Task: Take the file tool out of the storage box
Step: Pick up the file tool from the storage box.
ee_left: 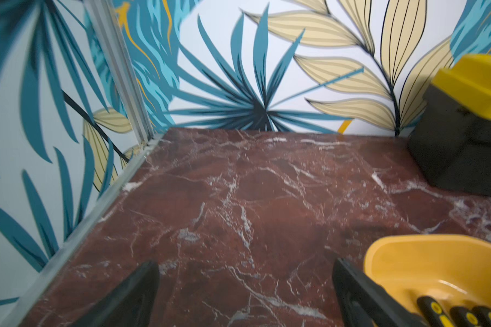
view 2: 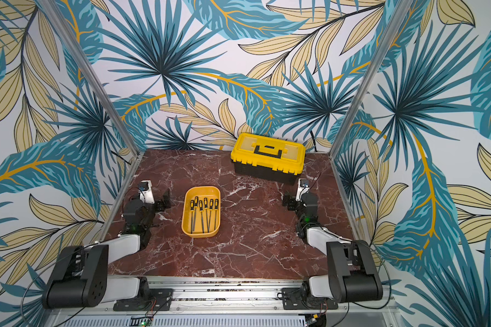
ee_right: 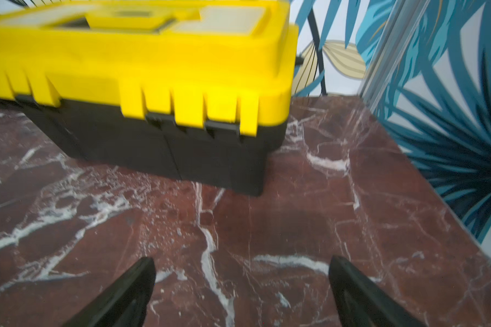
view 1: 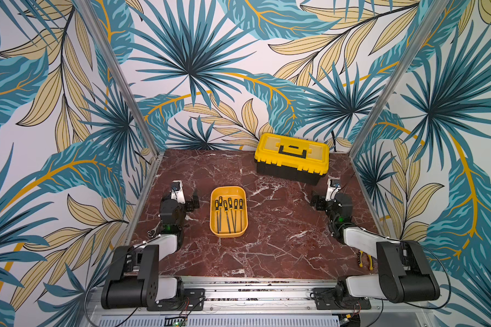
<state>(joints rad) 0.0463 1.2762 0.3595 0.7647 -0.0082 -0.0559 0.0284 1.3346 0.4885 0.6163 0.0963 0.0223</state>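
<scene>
Storage box (view 1: pixel 228 193) on bench (view 1: pixel 270 243): six files (view 1: pixel 225 206) side by side. Toolbox (view 1: pixel 292 158) lid down, contents hidden. Left gripper (ee_left: pixel 244 264), right gripper (ee_right: pixel 243 261): jaws apart, empty.

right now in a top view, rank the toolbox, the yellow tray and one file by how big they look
1. toolbox: largest, even though it sits farthest from the camera
2. storage box
3. a single file tool: smallest, and all the files look alike

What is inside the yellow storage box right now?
Six slim file tools with black-yellow handles lie side by side in the storage box. Anything beneath them is hidden.
</scene>
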